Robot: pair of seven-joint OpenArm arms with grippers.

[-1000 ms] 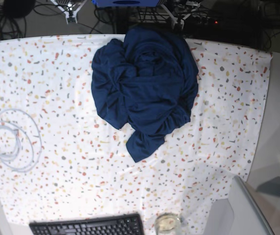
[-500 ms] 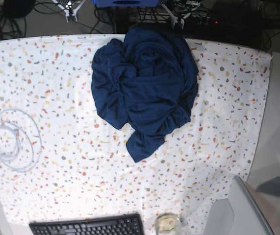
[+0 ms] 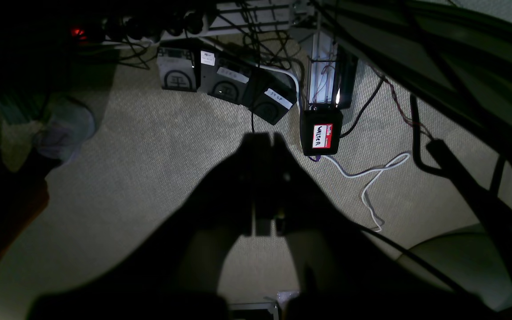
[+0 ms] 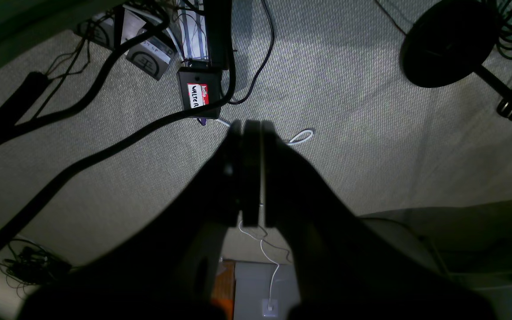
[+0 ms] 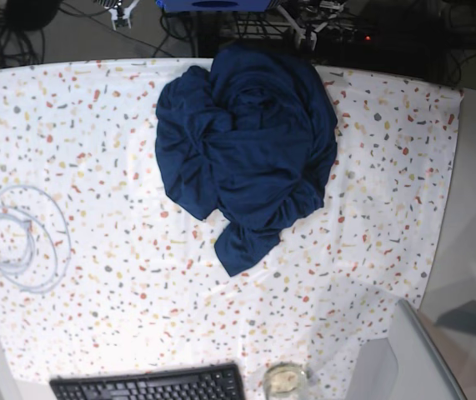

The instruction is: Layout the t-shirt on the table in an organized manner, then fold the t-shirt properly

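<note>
The t-shirt lies crumpled in a heap on the table, toward its far edge, one flap trailing nearward; a coiled white cable sits at the table's left, a keyboard at the near edge; the left gripper and right gripper both hang over carpet, fingers pressed together, holding nothing.

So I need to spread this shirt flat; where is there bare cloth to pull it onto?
Bare: the table right of the t-shirt, and the stretch between it and the keyboard. Crowded: the cable coil at the left edge.
</note>
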